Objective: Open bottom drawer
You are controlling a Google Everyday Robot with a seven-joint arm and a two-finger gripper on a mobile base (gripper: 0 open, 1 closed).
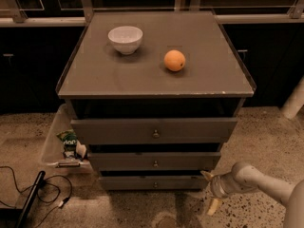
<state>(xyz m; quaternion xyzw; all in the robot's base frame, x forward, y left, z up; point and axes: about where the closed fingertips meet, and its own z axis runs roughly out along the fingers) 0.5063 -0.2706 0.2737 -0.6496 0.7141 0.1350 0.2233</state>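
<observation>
Cream-coloured fingers (207, 175) of the gripper (211, 190) stand spread apart, one above the other, with nothing between them. The gripper sits low at the front right corner of the grey cabinet (199, 56), just beside the right end of the bottom drawer (128, 183). It is well apart from the knob (155, 185) at the middle of that drawer's front.

The bottom drawer is the lowest of the cabinet's three fronts and looks shut, so I judge the task barely begun. The approach is partly made. Lining up on the knob, closing on it and pulling outward are all left to do.

On the cabinet's top rest a white bowl (125, 38) and an orange (175, 60). A clear bin (51, 148) stands at the cabinet's left side.
</observation>
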